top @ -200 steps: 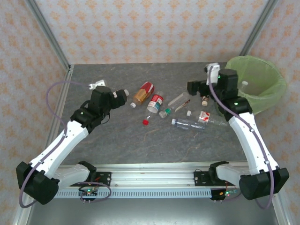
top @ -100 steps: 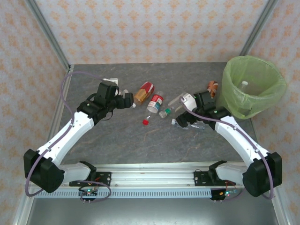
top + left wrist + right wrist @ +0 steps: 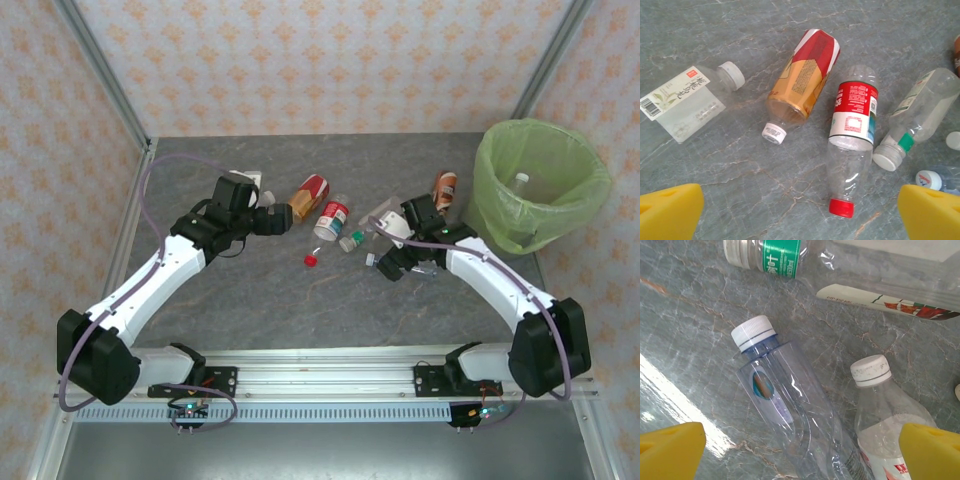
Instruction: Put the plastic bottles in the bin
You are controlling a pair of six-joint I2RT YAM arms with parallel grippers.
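Several plastic bottles [image 3: 331, 217] lie scattered on the table [image 3: 260, 290] seen from above, the bin [image 3: 575, 205] far right. Left gripper [image 3: 800, 212] gapes empty over a red-capped bottle [image 3: 852, 150]. Right gripper [image 3: 800, 452], equally wide, holds nothing above a clear white-capped bottle [image 3: 785, 410].

I see lime-green bin [image 3: 592, 195], brown-orange bottle [image 3: 445, 187] beside it, grey veined table [image 3: 270, 300], red-and-gold labelled bottle [image 3: 802, 75], red-capped clear bottle [image 3: 852, 145], yellow pads [image 3: 670, 212] on my left gripper [image 3: 800, 215].
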